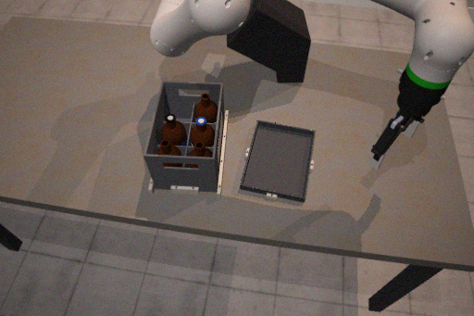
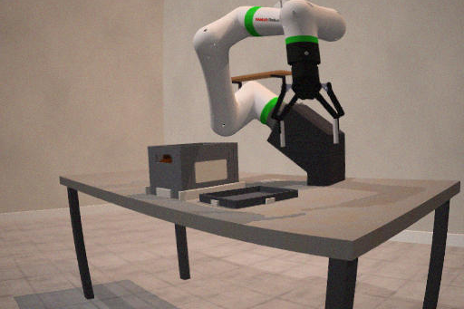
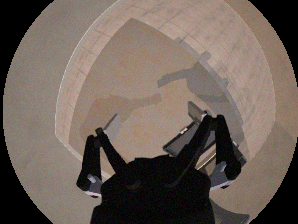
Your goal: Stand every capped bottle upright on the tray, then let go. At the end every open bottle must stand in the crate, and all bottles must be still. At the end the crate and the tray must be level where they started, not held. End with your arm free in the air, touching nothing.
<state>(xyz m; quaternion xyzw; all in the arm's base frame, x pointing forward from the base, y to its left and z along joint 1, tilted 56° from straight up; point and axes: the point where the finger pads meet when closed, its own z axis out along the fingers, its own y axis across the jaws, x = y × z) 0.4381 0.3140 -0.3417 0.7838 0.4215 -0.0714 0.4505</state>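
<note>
Arm [image 2: 217, 79] is mounted on a dark pedestal [image 2: 317, 151] at the far edge of the table [image 2: 362, 215], w/ the hand [image 2: 308, 135] raised high above the table, well apart from all task items. Hand is released: fingers spread to full width, nothing btwn them; both fingertips [image 2: 335, 135] point down in the exterior view. In the top view the hand [image 1: 386, 143] sits to the right of the tray, over bare table. Grey crate [image 1: 159, 122] stands level on the table, left of the tray, w/ internal dividers forming compartments. Five brown bottles stand upright inside. White-capped bottle [image 1: 172, 129] occupies the middle-left cell; blue-capped bottle [image 1: 202, 132] occupies the middle-right cell just beside it. Open bottle [image 1: 205, 107] stands in the far-right cell; two more open bottles [image 1: 168, 149] [image 1: 199, 149] stand in the near-left and near-right cells. Far-left cell holds no bottle. Flat dark tray [image 1: 250, 164] lies level on the table just right of the crate, w/ no bottle on it. Pale locating blocks [image 1: 184, 188] touch the crate's base, and a pale strip [image 1: 223, 150] runs along the crate's right side, btwn crate and tray. Wrist view shows the spread fingers over table and tiled floor [image 3: 220, 43].
</note>
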